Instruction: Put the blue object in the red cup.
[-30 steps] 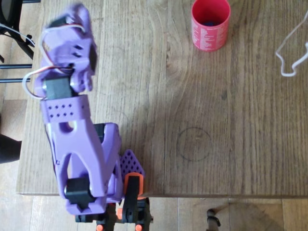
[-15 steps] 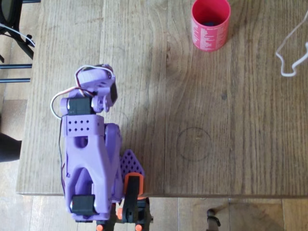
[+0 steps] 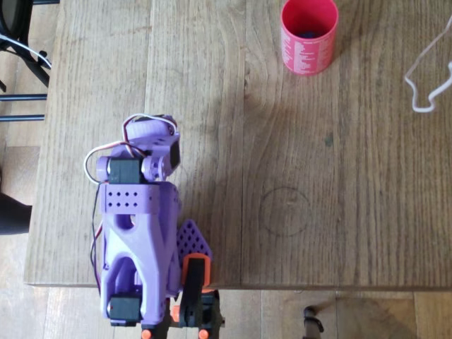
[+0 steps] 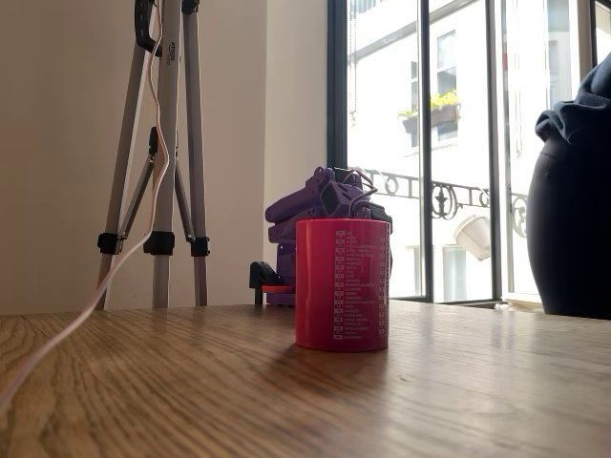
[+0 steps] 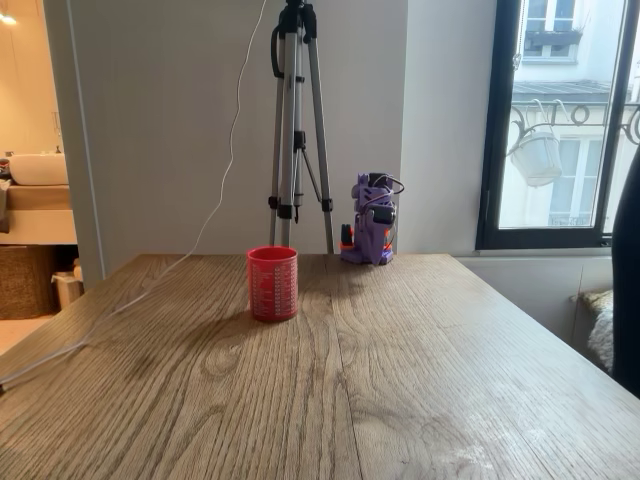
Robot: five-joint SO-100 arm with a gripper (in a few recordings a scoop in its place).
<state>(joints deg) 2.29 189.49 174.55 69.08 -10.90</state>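
Observation:
The red cup (image 3: 308,49) stands upright on the wooden table, also seen in both fixed views (image 4: 342,284) (image 5: 273,283). Inside it, in the overhead view, a small patch of the blue object (image 3: 308,33) shows at the bottom. The purple arm (image 3: 138,226) is folded back over its base at the near left table edge, far from the cup. My gripper (image 3: 159,152) is tucked down against the arm with its fingers hidden, and nothing shows in it. In a fixed view the arm (image 4: 320,205) sits behind the cup.
A white cable (image 3: 424,78) lies on the table at the far right of the overhead view. A faint drawn circle (image 3: 284,210) marks the table's middle. A tripod (image 5: 295,120) stands behind the table. A person's body (image 4: 573,210) is at the right edge.
The arm has drawn back toward its base and folded down. The gripper moved from the upper left toward the table's near edge. The cup has not moved.

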